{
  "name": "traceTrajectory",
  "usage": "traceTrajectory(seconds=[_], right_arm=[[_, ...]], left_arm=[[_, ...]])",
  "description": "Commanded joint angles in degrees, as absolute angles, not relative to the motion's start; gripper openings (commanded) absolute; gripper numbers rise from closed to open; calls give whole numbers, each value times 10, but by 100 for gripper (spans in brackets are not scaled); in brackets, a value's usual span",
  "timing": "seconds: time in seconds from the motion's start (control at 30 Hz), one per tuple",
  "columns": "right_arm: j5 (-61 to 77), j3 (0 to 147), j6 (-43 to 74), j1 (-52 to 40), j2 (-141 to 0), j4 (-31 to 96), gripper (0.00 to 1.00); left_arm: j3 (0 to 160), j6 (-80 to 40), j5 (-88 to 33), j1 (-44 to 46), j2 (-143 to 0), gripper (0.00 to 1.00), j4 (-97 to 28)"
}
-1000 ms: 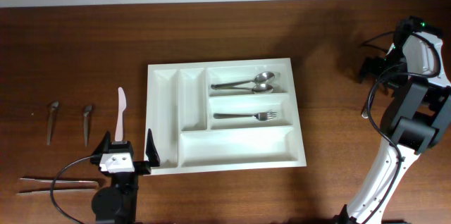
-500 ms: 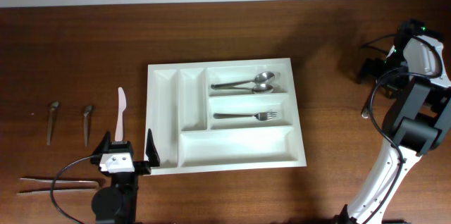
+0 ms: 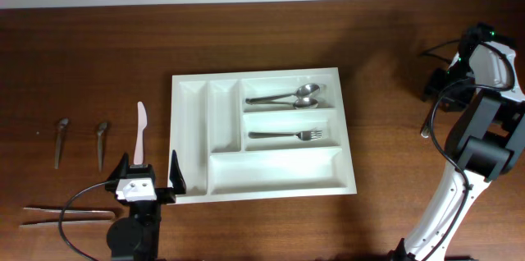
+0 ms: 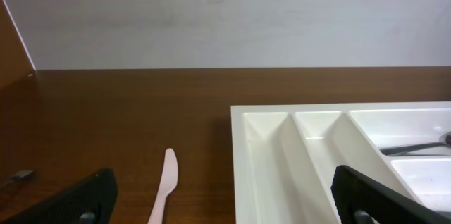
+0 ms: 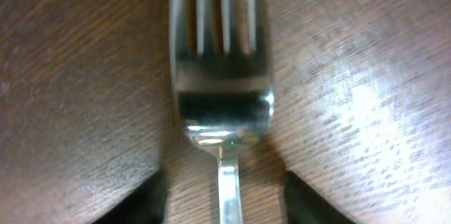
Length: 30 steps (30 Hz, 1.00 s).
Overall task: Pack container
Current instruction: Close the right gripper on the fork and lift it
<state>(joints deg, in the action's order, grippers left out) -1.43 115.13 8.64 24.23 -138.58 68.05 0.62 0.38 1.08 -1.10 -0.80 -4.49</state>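
We found the container point(image 3: 275, 171) at mid-table, its wide compartments running left to right, a stored fork point(image 3: 297, 135) in the middle one. Well off to its right, the right gripper point(image 5: 222, 197) stood over a loose fork point(image 5: 222, 76), jaws part-open astride its neck without touching, tines pointing away. We judged its carry must run leftward. The left gripper point(image 3: 149, 171), wide open and empty, sat by the container's near left corner.

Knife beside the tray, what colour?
Pale pinkish-white. The knife shows best in the left wrist view, beside the white tray.
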Motion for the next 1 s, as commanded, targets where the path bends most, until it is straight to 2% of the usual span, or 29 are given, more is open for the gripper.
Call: traceTrajectory(seconds=[0.0,0.1,0.23,0.47,0.7,0.97], right_arm=[[-32,1134,89,245,-1392,681,35],[-30,1134,96,245,-1392,682,13],[-18,1134,100,245,-1392,683,4],[-14,1149,168,243,-1391,713,4],[33,1227,207,230,-1359,771,4],[183,1372,276,171,-1321,874,4]], left_arm=[[5,11,13,-15,-3,99,-48],[5,11,13,-15,-3,99,-48],[5,11,13,-15,-3,99,-48],[5,11,13,-15,-3,99,-48],[5,11,13,-15,-3,99,-48],[5,11,13,-15,-3,99,-48]])
